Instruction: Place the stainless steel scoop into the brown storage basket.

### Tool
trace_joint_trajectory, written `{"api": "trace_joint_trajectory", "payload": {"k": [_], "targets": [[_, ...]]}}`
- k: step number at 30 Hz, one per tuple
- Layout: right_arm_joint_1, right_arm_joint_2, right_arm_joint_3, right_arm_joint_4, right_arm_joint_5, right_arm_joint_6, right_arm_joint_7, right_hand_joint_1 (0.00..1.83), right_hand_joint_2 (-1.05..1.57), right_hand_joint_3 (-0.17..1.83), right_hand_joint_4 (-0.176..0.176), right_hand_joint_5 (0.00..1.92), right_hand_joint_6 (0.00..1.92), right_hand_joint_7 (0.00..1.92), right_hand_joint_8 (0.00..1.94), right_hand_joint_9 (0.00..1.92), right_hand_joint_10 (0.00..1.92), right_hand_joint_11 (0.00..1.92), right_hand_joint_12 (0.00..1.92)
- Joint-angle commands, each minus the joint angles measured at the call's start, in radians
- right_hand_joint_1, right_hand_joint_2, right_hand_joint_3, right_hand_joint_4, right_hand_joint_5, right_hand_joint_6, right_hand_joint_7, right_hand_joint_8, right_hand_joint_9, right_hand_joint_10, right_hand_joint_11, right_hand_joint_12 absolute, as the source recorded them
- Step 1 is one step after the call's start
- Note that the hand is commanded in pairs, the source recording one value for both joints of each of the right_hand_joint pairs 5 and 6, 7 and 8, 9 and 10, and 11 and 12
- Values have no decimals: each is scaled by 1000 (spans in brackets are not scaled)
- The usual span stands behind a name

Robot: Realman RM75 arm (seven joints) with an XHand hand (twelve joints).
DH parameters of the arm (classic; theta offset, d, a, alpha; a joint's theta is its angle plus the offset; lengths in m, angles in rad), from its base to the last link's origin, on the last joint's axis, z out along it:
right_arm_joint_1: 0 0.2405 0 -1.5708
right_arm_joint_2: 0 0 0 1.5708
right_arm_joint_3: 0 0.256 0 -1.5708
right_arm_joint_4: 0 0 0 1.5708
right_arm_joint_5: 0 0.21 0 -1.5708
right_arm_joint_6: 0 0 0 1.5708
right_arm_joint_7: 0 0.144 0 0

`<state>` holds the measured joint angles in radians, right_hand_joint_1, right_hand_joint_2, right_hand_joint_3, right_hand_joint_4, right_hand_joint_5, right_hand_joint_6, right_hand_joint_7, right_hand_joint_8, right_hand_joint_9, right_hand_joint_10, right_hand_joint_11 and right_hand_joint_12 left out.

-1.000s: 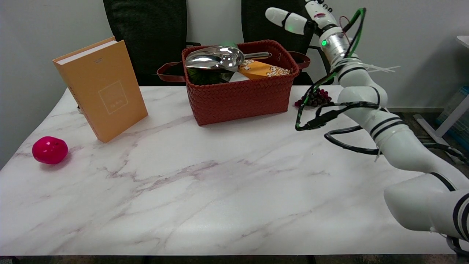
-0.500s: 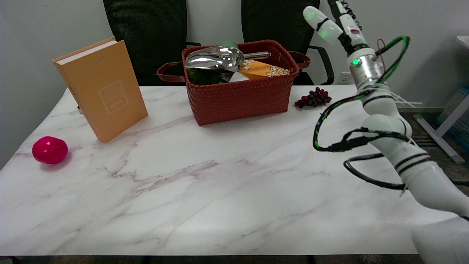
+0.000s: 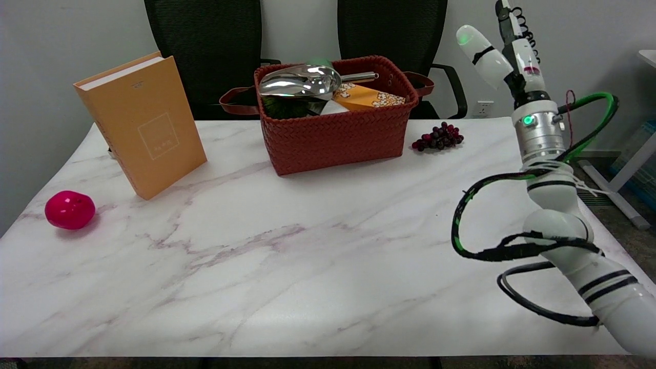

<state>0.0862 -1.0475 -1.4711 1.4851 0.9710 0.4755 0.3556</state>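
Fingers [image 3: 484, 50] of the right hand [image 3: 505, 48] are spread and hold nothing, raised well right of the one basket [image 3: 335, 134]. One scoop [image 3: 302, 82] lies in it, atop its contents, far from the hand. On the tabletop [image 3: 307, 256]: one grape bunch [image 3: 438, 137], one book [image 3: 141, 123], one pink ball [image 3: 69, 209].

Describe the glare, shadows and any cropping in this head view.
Head view: bright highlights glare off the stainless steel scoop lying in the brown storage basket; the marble table carries a soft sheen and only faint shadows under the basket, the yellow book and the pink ball; the right robot hand is cropped by the top edge; focus looks even.
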Motion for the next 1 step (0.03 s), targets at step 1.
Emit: {"api": "trace_joint_trajectory", "payload": {"k": [1], "targets": [[-166, -14, -47, 144, 134, 165, -104, 183, 947, -174, 0, 0, 0, 0, 0, 0, 0, 0, 0]]}}
